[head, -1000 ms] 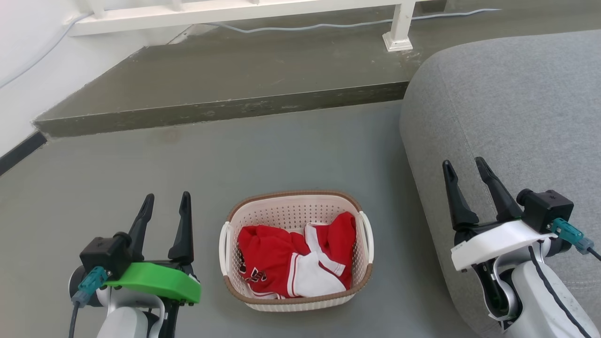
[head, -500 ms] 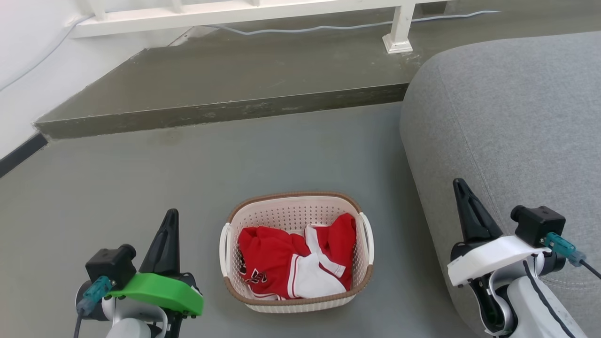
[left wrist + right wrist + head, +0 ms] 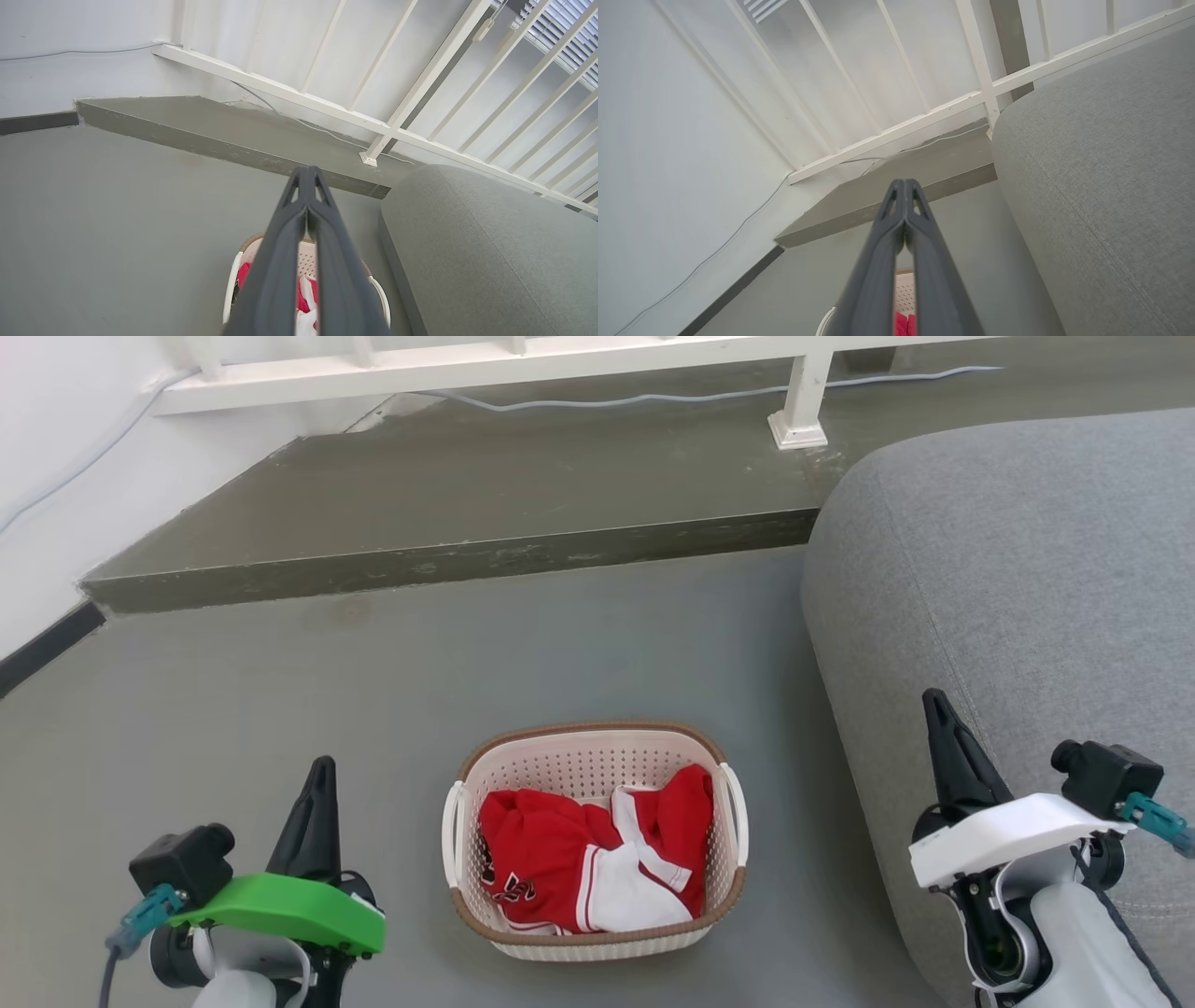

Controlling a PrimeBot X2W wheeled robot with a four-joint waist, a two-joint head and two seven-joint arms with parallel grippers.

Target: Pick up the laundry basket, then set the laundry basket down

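Hanging at the lower corners of the head view: left hand (image 3: 320, 773) under a green cover, right hand (image 3: 934, 705) under a white one. Both with fingers pressed flat together, tip to tip, no gap between them in the wrist views (left hand (image 3: 307, 173), right hand (image 3: 903, 184)). Nothing gripped, nothing touched. Between the two and apart from each: laundry basket (image 3: 588, 765), upright on the grey floor (image 3: 560, 644), white side handles free. Inside it, a crumpled red and white garment (image 3: 560, 873), heaped toward the near wall of the basket. Near the basket on the robot's right, rising behind the right hand: a grey upholstered seat (image 3: 1008, 569). Farther off, across the floor: a low raised step (image 3: 523, 495). On the step, a pale cable (image 3: 653, 399) and the post of a white railing (image 3: 803, 401). To the far left, a white wall (image 3: 56, 476).
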